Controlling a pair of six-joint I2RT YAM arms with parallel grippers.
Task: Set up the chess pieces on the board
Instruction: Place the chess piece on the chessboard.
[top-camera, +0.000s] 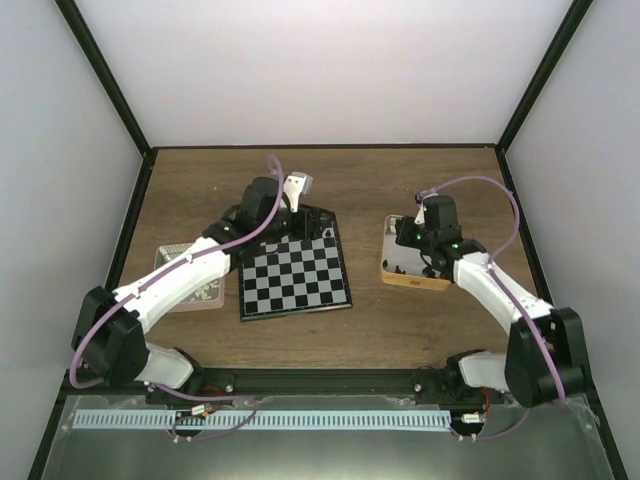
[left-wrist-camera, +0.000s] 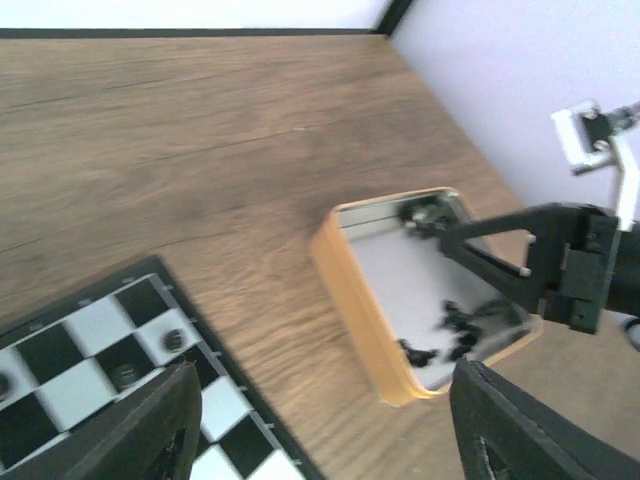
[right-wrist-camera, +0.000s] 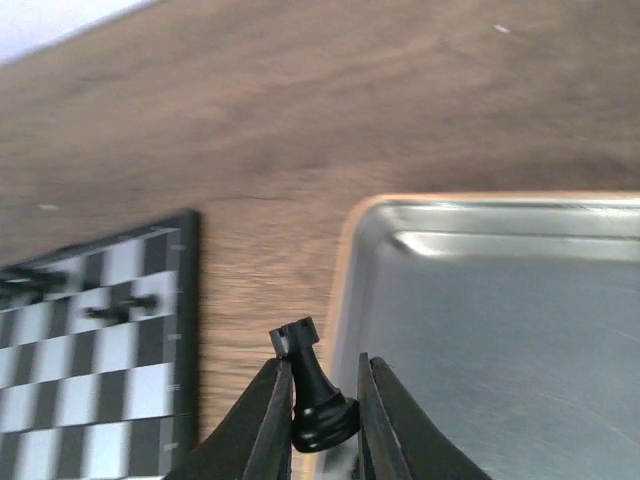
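Here, orange-rimmed rectangular metal tin (left-wrist-camera: 352, 292) holding tiny black chess pieces (left-wrist-camera: 455, 322), right claw (right-wrist-camera: 318, 400) pinching black rook (right-wrist-camera: 312, 388), left claw (left-wrist-camera: 325, 425) wide, empty, brown wooden tabletop (left-wrist-camera: 200, 130), white walls (top-camera: 320, 70).

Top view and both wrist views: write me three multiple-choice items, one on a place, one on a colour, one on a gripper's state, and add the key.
1. In the top view, where does the rectangular metal tin with an orange outer wall stand relative to the black and pale grey checked chessboard?
A on it; B left of it; C right of it.
2. What colour is the small rook-shaped chess piece between the fingers of the right gripper?
A white; B black; C red.
3. How does the left gripper stand?
A open, holding nothing; B shut on a pawn; C shut on the tin.

Key:
1 C: the tin sits apart, past the board's right edge.
2 B: the rook is glossy black.
3 A: its fingers stand wide apart, nothing gripped between them.
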